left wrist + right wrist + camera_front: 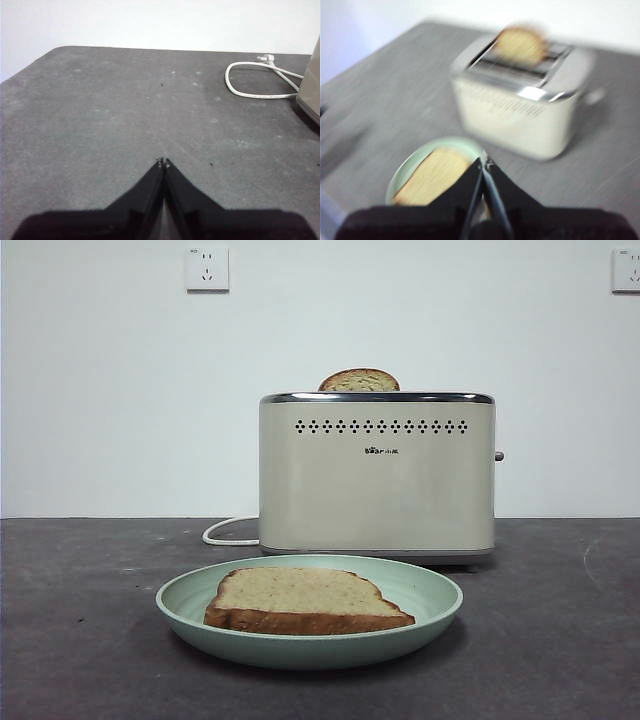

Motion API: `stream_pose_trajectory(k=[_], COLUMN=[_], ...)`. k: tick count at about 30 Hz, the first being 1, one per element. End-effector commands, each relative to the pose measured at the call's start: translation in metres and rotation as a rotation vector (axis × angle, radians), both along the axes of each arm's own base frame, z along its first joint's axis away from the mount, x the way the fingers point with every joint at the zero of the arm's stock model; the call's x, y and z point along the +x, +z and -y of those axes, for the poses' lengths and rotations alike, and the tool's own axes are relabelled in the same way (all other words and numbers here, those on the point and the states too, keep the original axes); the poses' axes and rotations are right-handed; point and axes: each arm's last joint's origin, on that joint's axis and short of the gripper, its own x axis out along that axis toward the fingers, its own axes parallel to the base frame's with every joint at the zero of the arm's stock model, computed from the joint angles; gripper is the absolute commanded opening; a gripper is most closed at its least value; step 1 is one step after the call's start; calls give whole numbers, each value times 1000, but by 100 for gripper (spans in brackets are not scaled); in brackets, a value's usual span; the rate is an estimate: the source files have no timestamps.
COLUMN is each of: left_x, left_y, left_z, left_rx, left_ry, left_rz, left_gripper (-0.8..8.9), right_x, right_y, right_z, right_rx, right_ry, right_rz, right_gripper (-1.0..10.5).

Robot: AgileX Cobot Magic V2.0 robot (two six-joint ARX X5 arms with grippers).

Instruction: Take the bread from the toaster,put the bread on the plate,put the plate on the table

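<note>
Tan bread (305,600) flat on plate (432,592), rt wrist view blurred

Pale tan speckled bread (300,595) with dark brown crust; mint-green plate (430,590); cream toaster (376,480), chrome rim, dotted dark holes; white cord (228,530); grey-brown speckled surface (80,640).

Behind the dark tabletop we see a plain white wall (120,400), evenly lit, no shadows of note. Two white wall sockets sit high up: one at upper left (207,268), another cut by the right edge (627,270).
</note>
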Motion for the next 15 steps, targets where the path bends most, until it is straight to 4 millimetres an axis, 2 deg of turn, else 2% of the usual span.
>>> stream_pose_trajectory(k=[1, 5, 11, 15], left_x=[1, 1, 1, 1], left_y=[-3, -3, -3, -3], left_z=[0, 0, 0, 0], left_rx=[-5, -5, -5, -5], left_ry=[8, 8, 8, 8], left_rz=[-2, -2, -2, -2], left_gripper=[-4, -3, -4, -4], right_x=[3, 9, 17, 17], right_y=[-12, -42, -105, -141], right_z=[3, 7, 8, 10], right_rx=[1, 10, 22, 4], right_ry=[-38, -91, -114, -196], right_rz=[53, 131, 249, 259], right_gripper=[2, 2, 2, 2])
